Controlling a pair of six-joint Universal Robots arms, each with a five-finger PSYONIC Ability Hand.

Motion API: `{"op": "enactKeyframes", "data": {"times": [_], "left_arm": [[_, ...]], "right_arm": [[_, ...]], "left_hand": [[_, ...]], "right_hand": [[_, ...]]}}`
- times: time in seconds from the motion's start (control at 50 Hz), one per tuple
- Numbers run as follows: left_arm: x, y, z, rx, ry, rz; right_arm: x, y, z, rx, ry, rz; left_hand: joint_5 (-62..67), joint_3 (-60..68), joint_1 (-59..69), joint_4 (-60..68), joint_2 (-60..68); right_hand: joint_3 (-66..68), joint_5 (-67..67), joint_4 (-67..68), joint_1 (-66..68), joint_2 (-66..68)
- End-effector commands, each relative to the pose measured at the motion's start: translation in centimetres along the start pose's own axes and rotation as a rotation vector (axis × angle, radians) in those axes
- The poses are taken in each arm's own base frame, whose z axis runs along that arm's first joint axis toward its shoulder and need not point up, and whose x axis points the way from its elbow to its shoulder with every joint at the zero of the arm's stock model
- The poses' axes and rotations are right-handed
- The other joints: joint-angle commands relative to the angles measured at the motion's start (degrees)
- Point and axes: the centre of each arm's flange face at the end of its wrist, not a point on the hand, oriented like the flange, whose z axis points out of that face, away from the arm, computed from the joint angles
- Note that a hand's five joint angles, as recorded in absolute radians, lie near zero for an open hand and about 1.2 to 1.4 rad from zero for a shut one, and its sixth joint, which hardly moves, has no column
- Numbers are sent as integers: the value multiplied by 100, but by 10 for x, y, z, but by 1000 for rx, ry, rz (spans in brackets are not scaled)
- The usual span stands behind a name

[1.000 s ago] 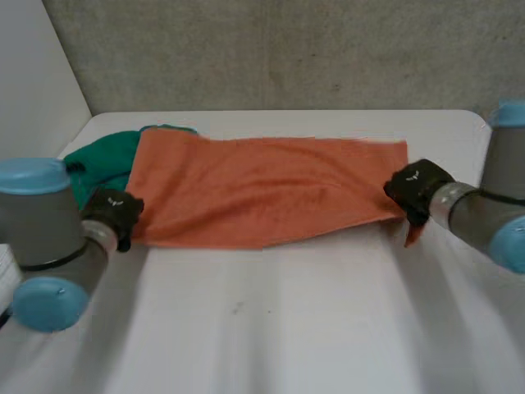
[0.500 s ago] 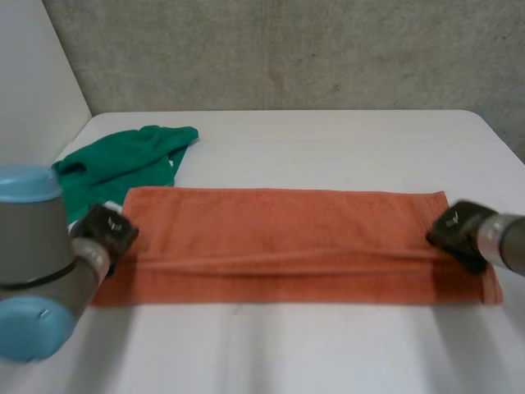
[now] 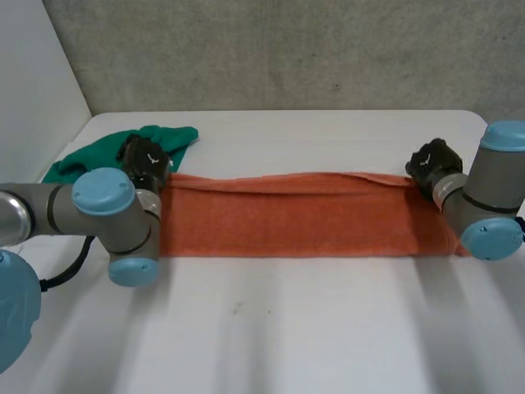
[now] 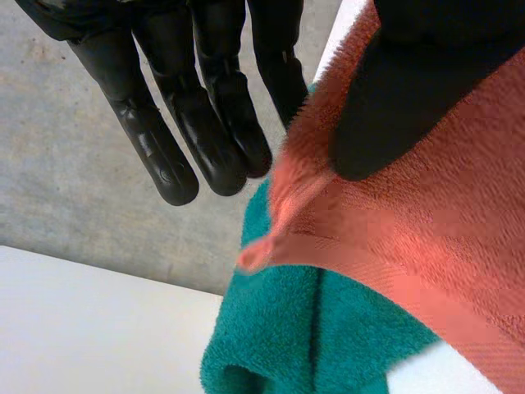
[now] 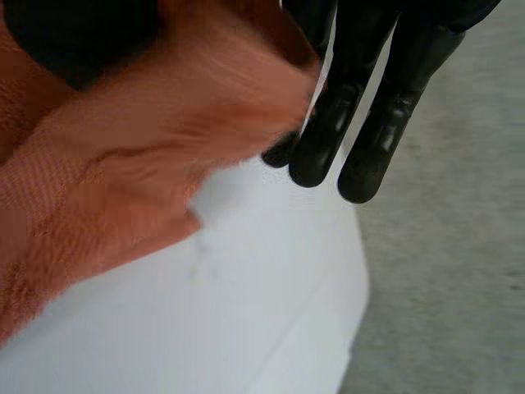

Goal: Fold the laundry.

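Observation:
An orange towel [image 3: 303, 217] lies across the table as a long band, doubled lengthwise with its upper layer's edge at the far side. My left hand [image 3: 146, 160] is at the towel's far left corner. In the left wrist view its thumb [image 4: 394, 98] rests on the orange towel [image 4: 443, 238], while its straight fingers [image 4: 205, 123] stand apart from the cloth and the corner droops free. My right hand [image 3: 431, 162] is at the far right corner. There the orange towel [image 5: 123, 164] sits between the thumb and the straight fingers [image 5: 369, 123].
A crumpled green cloth [image 3: 98, 160] lies at the far left, just beyond my left hand, and the green cloth [image 4: 312, 336] sits under the orange towel's corner. The white table [image 3: 287, 328] is bare in front. Its right edge [image 5: 353, 271] runs close to my right fingertips.
Both hands carried the towel's near edge away to the far side, doubling the flat towel into a narrower band. The left fingers have spread away from the thumb.

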Motion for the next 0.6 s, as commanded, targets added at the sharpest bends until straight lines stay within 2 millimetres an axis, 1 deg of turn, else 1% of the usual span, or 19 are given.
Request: {"op": "enactKeyframes", "data": {"times": [0.02,0.04,0.06,0.1,0.12,0.18,0.2,0.24,0.3,0.34,0.36,0.4,0.42,0.44,0.46,0.48,0.5,0.52,0.6], "left_arm": [[-2,-14,-4,102,-106,-34],[-3,-18,-6,118,-120,-39],[-9,-26,-7,150,-163,-50],[-17,-31,-9,171,-201,-59],[-24,-35,-10,189,-230,-68],[-37,-42,-14,208,-261,-77],[-46,-47,-17,213,-275,-84],[-56,-52,-21,217,-285,-93],[-69,-55,-37,213,-271,-105],[-73,-56,-46,208,-251,-116],[-76,-58,-56,204,-228,-139],[-74,-55,-66,186,-187,-164],[-74,-54,-71,176,-167,-182],[-73,-52,-80,157,-123,-222],[-71,-50,-85,144,-96,-247],[-71,-49,-89,131,-69,-270],[-68,-46,-93,113,-34,-300],[-66,-44,-99,89,20,-351],[-56,-37,-112,9,160,-481]], "right_arm": [[20,-7,4,32,141,92],[31,-11,-1,30,165,129],[37,-13,-4,31,178,151],[50,-15,-11,30,200,201],[57,-19,-18,35,203,256],[66,-23,-29,35,191,334],[71,-27,-37,30,176,380],[76,-31,-47,20,153,423],[80,-30,-64,-19,90,497],[79,-23,-72,-52,47,526],[78,-16,-80,-82,3,548],[76,-10,-90,-105,-46,567],[70,-6,-98,-122,-103,586],[65,-4,-103,-132,-135,596],[62,-1,-106,-135,-160,605],[57,2,-109,-148,-184,615],[48,10,-113,-167,-221,634],[43,13,-114,-170,-235,642],[27,28,-115,-167,-246,659]], "left_hand": [[-4636,-4878,-4332,-4920,-4786],[-4636,-4878,-4332,-4920,-4786],[-4636,-4878,-4332,-4920,-4786],[-4636,-4878,-4332,-4920,-4786],[-4636,-4878,-4332,-4920,-4786],[-4636,-4878,-4332,-4920,-4786],[-4636,-4878,-4332,-4920,-4786],[-4636,-4878,-4332,-4920,-4786],[-4636,-4878,-4332,-4920,-4786],[-4636,-4878,-4332,-4920,-4786],[-4636,-4878,-4332,-4920,-4786],[-4636,-4878,-4332,-4920,-4786],[-4636,-4878,-4332,-4920,-4786],[-4636,-4878,-4332,-4920,-4786],[-4636,-4878,-4332,-4920,-4786],[-4636,-4878,-4332,-4920,-4786],[-4636,-4878,-4332,-4920,-4786],[-4636,-4878,-4332,-4920,-4786],[-4636,-4878,-4332,-4920,-4786]], "right_hand": [[-5487,-5372,-5531,-4284,-5420],[-5487,-5372,-5531,-4284,-5420],[-5487,-5372,-5531,-4284,-5420],[-5487,-5372,-5531,-4284,-5420],[-5487,-5372,-5531,-4284,-5420],[-5487,-5372,-5531,-4284,-5420],[-5487,-5372,-5531,-4284,-5420],[-5487,-5372,-5531,-4284,-5420],[-5487,-5372,-5531,-4284,-5420],[-5487,-5372,-5531,-4284,-5420],[-5487,-5372,-5531,-4284,-5420],[-5487,-5372,-5531,-4284,-5420],[-5487,-5372,-5531,-4284,-5420],[-5487,-5372,-5531,-4284,-5420],[-5363,-5248,-5407,-4160,-5296],[-5128,-5012,-5171,-3924,-5061],[-4693,-4577,-4736,-3489,-4625],[-4522,-4406,-4565,-3318,-4454],[-3932,-3817,-3976,-2729,-3865]]}}
